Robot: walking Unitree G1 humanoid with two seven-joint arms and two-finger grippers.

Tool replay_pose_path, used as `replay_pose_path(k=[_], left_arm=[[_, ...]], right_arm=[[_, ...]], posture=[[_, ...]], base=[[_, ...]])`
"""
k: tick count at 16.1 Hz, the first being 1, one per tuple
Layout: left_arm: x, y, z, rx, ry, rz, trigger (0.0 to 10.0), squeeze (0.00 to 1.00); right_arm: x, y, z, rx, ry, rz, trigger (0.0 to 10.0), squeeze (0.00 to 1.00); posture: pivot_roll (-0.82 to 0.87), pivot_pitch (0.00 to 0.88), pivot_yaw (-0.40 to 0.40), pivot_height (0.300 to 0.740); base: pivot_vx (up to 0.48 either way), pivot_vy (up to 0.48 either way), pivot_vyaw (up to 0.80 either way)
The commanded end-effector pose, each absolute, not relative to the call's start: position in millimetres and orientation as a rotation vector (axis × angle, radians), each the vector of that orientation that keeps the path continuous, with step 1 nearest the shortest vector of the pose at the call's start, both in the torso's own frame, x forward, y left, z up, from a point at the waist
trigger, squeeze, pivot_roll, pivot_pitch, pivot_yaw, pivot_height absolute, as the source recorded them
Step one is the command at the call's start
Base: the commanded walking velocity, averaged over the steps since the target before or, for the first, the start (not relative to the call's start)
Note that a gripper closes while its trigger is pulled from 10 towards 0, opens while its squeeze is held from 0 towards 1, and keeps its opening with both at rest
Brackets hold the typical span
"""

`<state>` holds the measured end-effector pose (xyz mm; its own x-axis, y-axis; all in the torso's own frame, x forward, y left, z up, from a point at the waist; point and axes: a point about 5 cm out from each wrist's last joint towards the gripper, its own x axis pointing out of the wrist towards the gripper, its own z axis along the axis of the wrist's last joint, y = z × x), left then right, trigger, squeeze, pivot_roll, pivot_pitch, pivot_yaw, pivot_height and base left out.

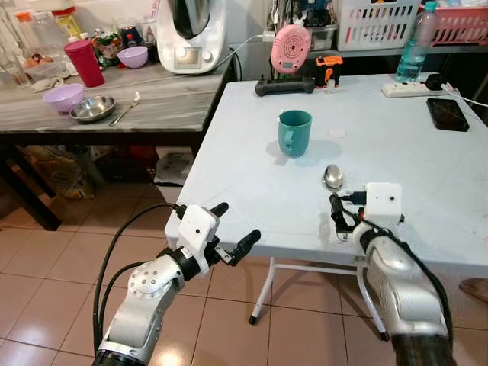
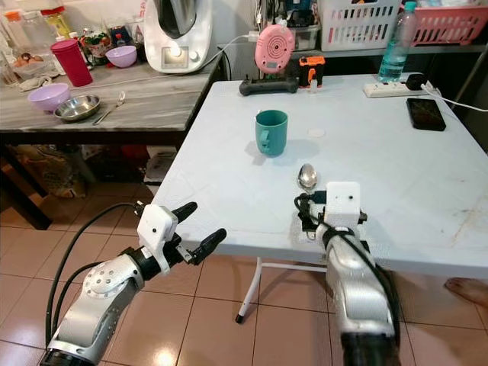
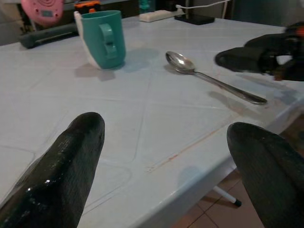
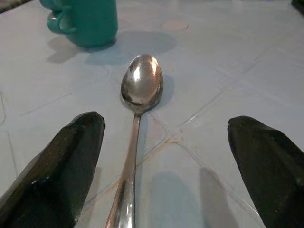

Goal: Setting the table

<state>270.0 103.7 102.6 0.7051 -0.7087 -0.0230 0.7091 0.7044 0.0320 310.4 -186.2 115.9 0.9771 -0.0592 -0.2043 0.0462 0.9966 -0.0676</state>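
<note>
Steel spoon [image 4: 140, 90] lies flat, bowl towards the teal mug [image 1: 293, 133], on the white table [image 1: 396, 152]. Right gripper [image 4: 166, 166] spread apart astride its handle; left gripper [image 1: 232, 232] parted off the table edge, above tiled floor [image 1: 46, 282].

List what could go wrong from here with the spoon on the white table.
1. The spoon lies flat on the white table between the open right gripper fingers; closing may skid over the thin handle.
2. Its handle end sits near the table's front edge, so a nudge might send it to the floor.
3. The teal mug stands just beyond the bowl; pushing forward could bump it.
</note>
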Motion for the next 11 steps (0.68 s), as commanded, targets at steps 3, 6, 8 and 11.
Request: replay_pose_path(k=[3, 6, 8, 11], left_arm=[[270.9, 106.7, 103.4, 0.067, 0.011, -0.817, 10.0, 0.0], [270.1, 107.4, 103.7, 0.076, 0.012, -0.822, 10.0, 0.0], [269.8, 107.3, 104.5, 0.077, 0.009, -0.817, 10.0, 0.0], [269.6, 106.9, 107.2, 0.072, 0.001, -0.812, 10.0, 0.0]], right_arm=[[323.6, -179.5, 116.6, -0.054, 0.227, 0.002, 10.0, 0.0], [335.8, -167.0, 113.2, -0.054, 0.254, 0.058, 10.0, 0.0], [338.0, -161.1, 111.7, -0.055, 0.261, 0.079, 10.0, 0.0], [338.5, -161.7, 99.5, -0.016, 0.309, 0.076, 10.0, 0.0]], posture=[[-0.26, 0.0, 0.114, 0.74], [-0.25, 0.0, 0.114, 0.74], [-0.24, 0.0, 0.113, 0.74], [-0.24, 0.0, 0.115, 0.74]], base=[[0.0, 0.0, 0.0], [0.0, 0.0, 0.0], [0.0, 0.0, 0.0], [0.0, 0.0, 0.0]])
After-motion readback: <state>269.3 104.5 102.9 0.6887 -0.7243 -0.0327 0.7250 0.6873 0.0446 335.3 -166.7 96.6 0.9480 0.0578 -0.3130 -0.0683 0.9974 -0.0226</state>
